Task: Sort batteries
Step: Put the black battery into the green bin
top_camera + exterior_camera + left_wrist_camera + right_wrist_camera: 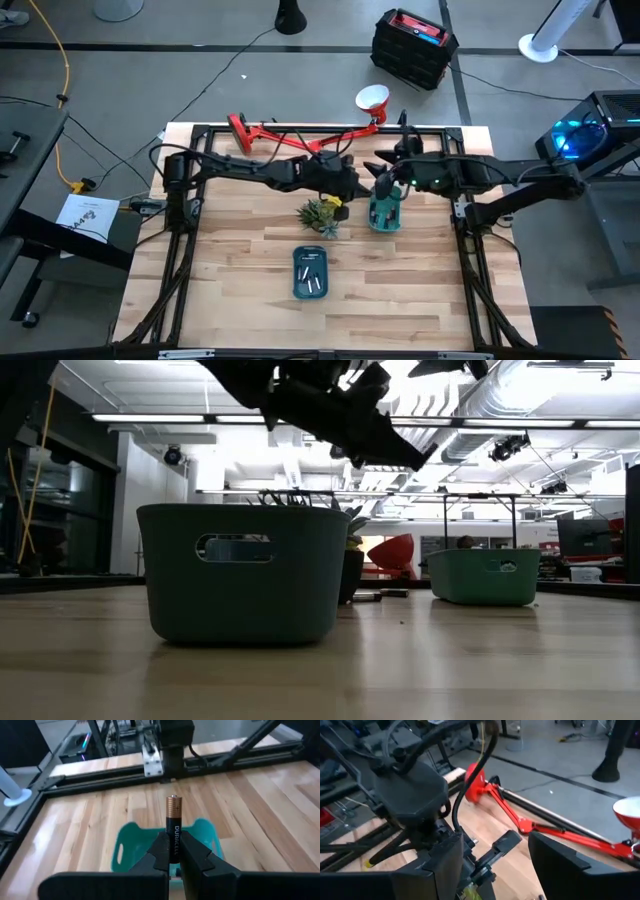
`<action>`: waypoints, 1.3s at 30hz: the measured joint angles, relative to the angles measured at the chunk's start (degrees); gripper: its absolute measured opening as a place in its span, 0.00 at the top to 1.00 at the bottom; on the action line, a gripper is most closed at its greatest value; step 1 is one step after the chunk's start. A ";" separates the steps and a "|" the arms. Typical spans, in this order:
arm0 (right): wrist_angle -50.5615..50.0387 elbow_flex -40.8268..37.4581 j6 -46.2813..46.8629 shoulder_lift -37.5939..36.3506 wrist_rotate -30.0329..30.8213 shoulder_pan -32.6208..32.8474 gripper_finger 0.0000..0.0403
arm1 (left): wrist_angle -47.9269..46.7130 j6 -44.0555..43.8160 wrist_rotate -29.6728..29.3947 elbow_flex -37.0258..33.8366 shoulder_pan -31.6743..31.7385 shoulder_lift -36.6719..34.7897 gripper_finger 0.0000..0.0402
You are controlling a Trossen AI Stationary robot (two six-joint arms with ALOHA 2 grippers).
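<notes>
Left gripper (pixel 172 855) clamping Duracell battery (pixel 173 827)

Two trays are sitting on the desk (pixel 240 290): the near tray (pixel 310 272), with batteries (pixel 311 274) lying inside, and the far tray (pixel 385 214) behind it to the right. A plant clump (pixel 322 215) is standing just left of the far tray.

Battery (pixel 173 831) bottom hidden between left hand (pixel 172 851) fingers.
</notes>
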 joint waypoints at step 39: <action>27.25 0.02 -13.93 -1.40 -3.82 -0.04 0.46 | 19.58 -6.85 2.65 0.17 -1.26 10.27 0.98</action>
